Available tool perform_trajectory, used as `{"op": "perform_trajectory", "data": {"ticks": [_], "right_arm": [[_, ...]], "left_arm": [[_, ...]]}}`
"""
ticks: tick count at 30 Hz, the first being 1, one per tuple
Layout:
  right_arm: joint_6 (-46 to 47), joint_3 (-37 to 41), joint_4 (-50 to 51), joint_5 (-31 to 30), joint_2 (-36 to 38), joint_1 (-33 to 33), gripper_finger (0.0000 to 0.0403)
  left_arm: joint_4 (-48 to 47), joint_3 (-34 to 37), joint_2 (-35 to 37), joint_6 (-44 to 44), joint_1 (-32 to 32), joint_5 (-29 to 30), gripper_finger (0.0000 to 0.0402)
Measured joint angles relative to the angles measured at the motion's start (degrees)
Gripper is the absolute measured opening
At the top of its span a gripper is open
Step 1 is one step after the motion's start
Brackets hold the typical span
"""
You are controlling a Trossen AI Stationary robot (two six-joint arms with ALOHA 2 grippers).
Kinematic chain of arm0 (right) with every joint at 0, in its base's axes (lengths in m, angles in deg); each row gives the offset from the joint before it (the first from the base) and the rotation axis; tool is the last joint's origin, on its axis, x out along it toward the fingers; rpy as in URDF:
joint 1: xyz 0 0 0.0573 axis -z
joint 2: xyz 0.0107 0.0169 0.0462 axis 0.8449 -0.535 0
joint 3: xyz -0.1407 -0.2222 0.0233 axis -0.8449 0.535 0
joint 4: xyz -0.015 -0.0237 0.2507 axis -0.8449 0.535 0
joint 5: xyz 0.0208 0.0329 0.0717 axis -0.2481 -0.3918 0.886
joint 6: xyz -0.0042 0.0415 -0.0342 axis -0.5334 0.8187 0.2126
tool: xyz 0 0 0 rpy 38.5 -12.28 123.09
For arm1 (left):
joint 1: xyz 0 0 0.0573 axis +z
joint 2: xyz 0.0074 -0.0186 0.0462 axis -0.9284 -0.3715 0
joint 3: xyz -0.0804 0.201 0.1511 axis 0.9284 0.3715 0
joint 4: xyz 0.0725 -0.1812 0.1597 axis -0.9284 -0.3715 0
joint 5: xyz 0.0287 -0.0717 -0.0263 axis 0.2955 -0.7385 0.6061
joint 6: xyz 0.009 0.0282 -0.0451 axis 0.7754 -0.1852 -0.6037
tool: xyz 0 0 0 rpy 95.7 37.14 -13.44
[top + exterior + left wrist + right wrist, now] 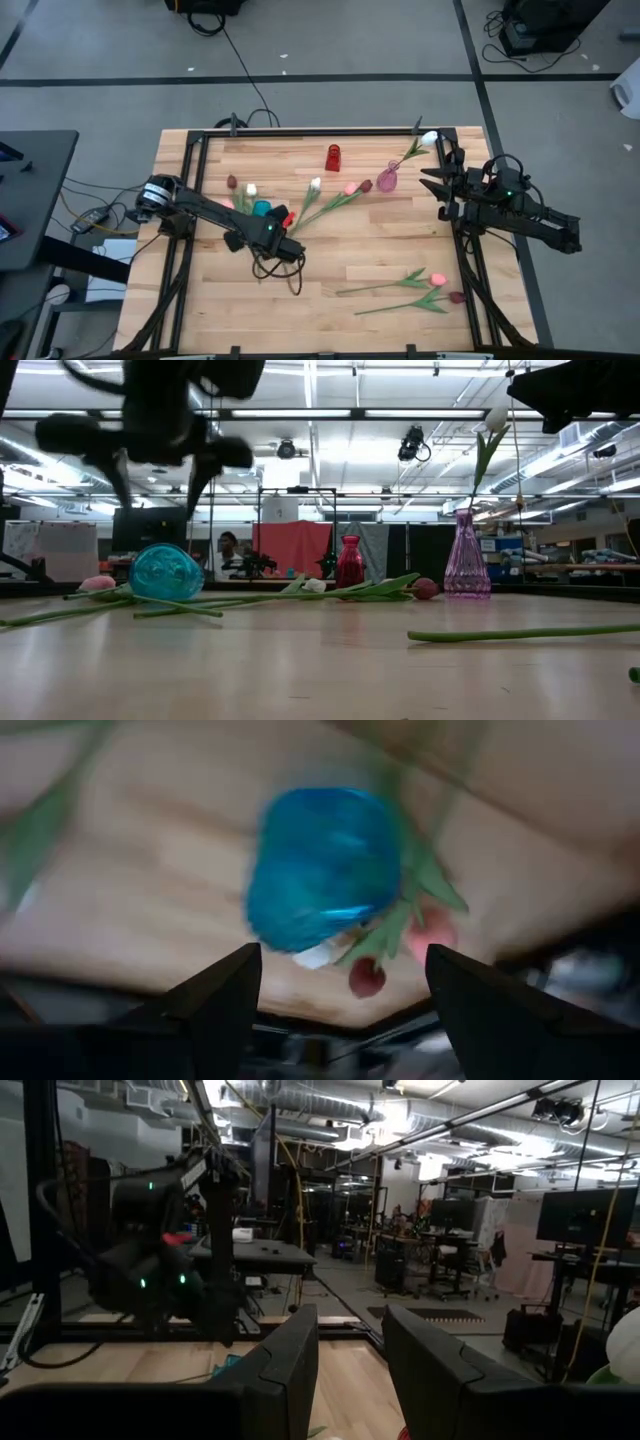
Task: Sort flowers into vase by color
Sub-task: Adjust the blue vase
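Left claw (262,216), released and empty, hovers just beside the squat blue glass vase (261,208), picking a tulip; next it must descend onto a stem.

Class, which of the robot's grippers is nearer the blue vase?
Left. The left gripper hovers just beside the blue vase; the right gripper is across the table, near the pink vase.

My two arms are dark, jointed tubes. The left arm (200,208) carries a silvery round motor housing at nine o'clock of the table, black cables looped under its wrist and a red tab. My right arm (520,212) shows a green light. My fingers (215,995) are black wedges.
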Motion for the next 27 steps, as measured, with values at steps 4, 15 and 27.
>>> {"op": "perform_trajectory", "data": {"ticks": [4,15,27], "right_arm": [[0.0,0.0,0.02,0.0,0.0,0.0,0.0128],[0.0,0.0,0.02,0.01,0.0,0.0,0.0128],[0.17,0.0,0.04,0.42,0.0,0.0,0.0128]], "left_arm": [[2.53,3.84,0.01,6.84,-0.75,4.15,0.0288],[12.64,-0.7,0.05,11.46,-3.41,-6.17,0.024],[15.35,3.24,0.01,15.69,-0.76,-10.1,0.0229]]}}
